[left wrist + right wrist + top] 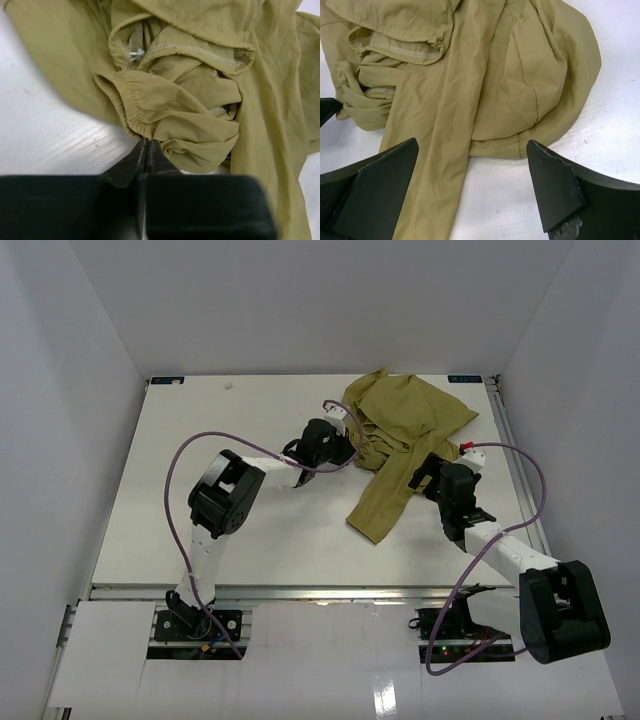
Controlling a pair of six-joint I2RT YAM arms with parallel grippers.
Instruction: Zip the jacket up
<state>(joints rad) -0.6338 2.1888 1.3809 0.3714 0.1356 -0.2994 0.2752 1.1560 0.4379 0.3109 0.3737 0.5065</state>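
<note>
Item 1: jacket (405,435), olive, lying crumpled on the white table (200,460), right of centre, 1 sleeve (385,505) trailing toward the near edge.
Item 2: left gripper (146,142), jaws pressing together, pinching the jacket's gathered elastic edge (127,97).
Item 3: right gripper (472,147), jaws standing wide apart, hovering over the sleeve, gripping nothing.

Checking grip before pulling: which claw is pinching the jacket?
The left claw, jaws together on the gathered elastic edge of the jacket; the right claw stands wide open, holding nothing.
</note>
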